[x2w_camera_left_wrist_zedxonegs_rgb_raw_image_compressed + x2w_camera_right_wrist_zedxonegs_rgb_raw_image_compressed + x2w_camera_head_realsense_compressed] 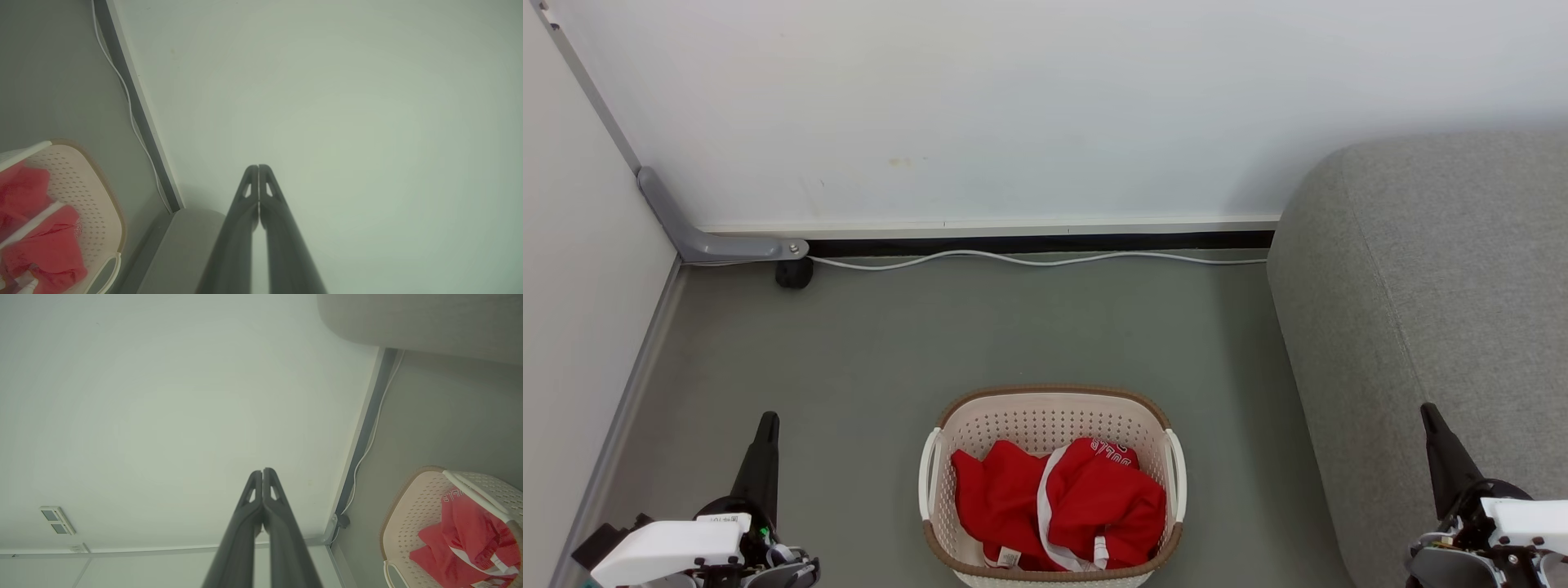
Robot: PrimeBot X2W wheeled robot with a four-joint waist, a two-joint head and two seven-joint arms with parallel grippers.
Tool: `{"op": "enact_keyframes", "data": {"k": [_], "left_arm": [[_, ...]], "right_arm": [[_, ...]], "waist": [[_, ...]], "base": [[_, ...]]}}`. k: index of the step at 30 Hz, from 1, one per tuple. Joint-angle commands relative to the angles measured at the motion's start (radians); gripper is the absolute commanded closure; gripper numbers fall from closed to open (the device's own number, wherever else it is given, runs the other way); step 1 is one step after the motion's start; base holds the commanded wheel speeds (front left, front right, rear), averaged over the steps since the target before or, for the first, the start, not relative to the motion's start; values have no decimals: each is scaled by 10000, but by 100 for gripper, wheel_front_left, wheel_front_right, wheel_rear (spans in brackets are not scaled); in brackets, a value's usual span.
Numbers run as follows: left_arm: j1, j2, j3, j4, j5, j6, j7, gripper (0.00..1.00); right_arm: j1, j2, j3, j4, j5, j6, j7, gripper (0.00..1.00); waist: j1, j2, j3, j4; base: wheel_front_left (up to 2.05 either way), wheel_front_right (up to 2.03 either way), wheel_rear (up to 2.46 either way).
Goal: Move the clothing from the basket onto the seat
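1. The basket sits on the grey floor, near the robot and in the middle.
2. The clothing is inside the basket. It is a crumpled red heap with white stripes, and a small white tag shows at the near side.
3. The seat is the big grey sofa on the right. A strip of floor lies between it and the basket, so the two are not touching.
4. The left gripper is at the near left, well apart from the basket. Its two dark fingers are pressed together at the tips and hold nothing.
5. The right gripper is at the near right, in front of the seat's side. Its fingers are pressed together too, and it holds nothing.
6. A white wall stands at the far side. A white cable runs along the floor at the bottom of it.
7. At the far left corner there is a grey metal bracket with a small black foot under it.
8. A pale panel runs down the left side.
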Motion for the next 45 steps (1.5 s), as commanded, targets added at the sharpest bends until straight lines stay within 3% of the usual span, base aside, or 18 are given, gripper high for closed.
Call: {"op": "enact_keyframes", "data": {"k": [1, 43, 44, 45], "left_arm": [[-578, 133, 327, -289, -38, -73, 58, 100], [-578, 133, 327, -289, -38, -73, 58, 100], [0, 0, 0, 0, 2, 0, 0, 0], [37, -17, -10, 86, 2, 4, -4, 0]], "right_arm": [[-363, -102, 175, -309, 116, 44, 73, 100], [-363, -102, 175, -309, 116, 44, 73, 100], [0, 0, 0, 0, 0, 0, -2, 0], [27, 15, 16, 84, -6, 0, -4, 0]], "waist": [[0, 0, 0, 0], [0, 0, 0, 0], [0, 0, 0, 0], [0, 0, 0, 0]], "base": [[0, 0, 0], [0, 0, 0], [0, 0, 0], [0, 0, 0]]}}
